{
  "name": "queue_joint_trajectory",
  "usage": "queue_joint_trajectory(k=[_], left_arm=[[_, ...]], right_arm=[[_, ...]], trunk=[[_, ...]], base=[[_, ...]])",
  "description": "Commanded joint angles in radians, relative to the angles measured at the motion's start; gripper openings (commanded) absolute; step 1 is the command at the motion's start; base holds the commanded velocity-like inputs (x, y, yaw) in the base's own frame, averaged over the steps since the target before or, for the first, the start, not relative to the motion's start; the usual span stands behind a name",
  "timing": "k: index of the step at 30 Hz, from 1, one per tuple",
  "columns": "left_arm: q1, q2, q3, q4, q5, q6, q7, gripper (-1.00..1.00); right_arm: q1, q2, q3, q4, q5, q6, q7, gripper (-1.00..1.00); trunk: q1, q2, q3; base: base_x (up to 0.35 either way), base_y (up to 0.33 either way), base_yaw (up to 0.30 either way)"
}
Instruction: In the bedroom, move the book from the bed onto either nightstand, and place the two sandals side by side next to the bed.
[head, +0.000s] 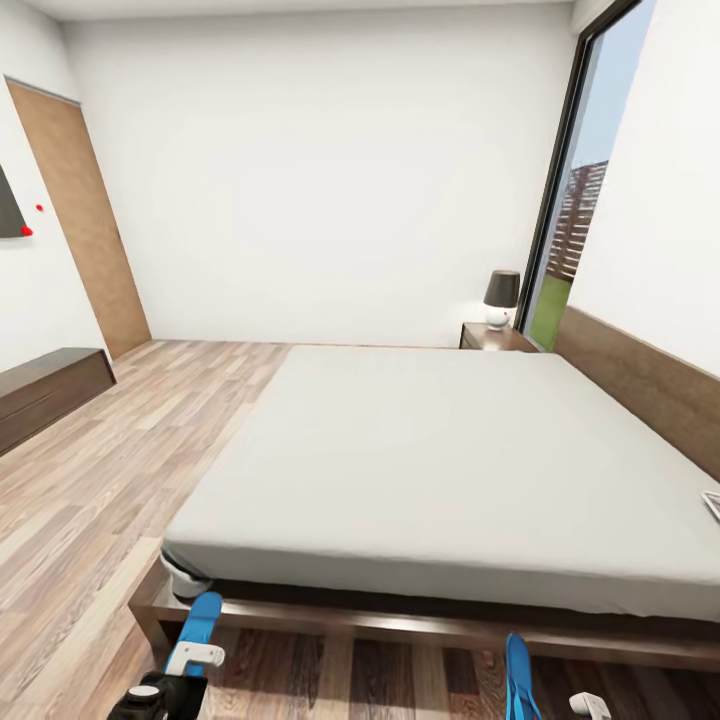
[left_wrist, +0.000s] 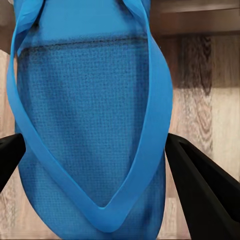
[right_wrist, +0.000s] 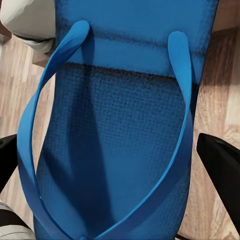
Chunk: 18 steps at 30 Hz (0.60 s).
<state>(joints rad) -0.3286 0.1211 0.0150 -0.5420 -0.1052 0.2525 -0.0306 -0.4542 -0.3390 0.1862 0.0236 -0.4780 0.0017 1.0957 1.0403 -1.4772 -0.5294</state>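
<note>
I hold the two blue sandals above the wood floor at the near side of the bed (head: 420, 450). My left gripper (head: 190, 662) is shut on one sandal (head: 202, 618), which shows strap side up between the black fingers (left_wrist: 200, 185) in the left wrist view as sandal (left_wrist: 90, 125). My right gripper (head: 588, 706) is shut on the other sandal (head: 518, 680), seen edge-on; the right wrist view shows this sandal (right_wrist: 125, 140) close up. The book (head: 712, 503) lies at the mattress's right edge, cut off by the frame. A nightstand (head: 497, 338) stands beside the headboard at the far side.
A lamp (head: 501, 298) sits on the nightstand. A long dark bench (head: 45, 392) runs along the left wall, with a brown door (head: 85, 230) beyond it. A tall window (head: 575, 230) is at the far right. Open plank floor (head: 120, 470) lies left of the bed.
</note>
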Motion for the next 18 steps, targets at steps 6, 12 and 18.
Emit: queue_joint_trajectory(k=[6,12,18], left_arm=[[-0.004,-0.028,-0.001,-0.066,-0.009,0.067,-0.004,-1.00],[-0.004,-0.033,-0.001,-0.067,-0.006,0.057,-0.007,-1.00],[-0.004,-0.034,-0.001,-0.066,-0.004,0.049,-0.008,-1.00]], right_arm=[[-0.001,0.000,0.008,0.002,-0.010,0.000,0.004,-1.00],[-0.001,0.000,0.007,0.002,-0.010,0.001,0.004,-1.00],[-0.001,-0.061,0.005,-0.004,-0.011,0.007,0.010,-1.00]], trunk=[[0.023,-0.043,-0.020],[0.046,-0.085,-0.039],[0.069,-0.127,-0.058]], base=[[0.000,0.000,0.000],[0.000,0.000,0.000],[0.000,0.000,0.000]])
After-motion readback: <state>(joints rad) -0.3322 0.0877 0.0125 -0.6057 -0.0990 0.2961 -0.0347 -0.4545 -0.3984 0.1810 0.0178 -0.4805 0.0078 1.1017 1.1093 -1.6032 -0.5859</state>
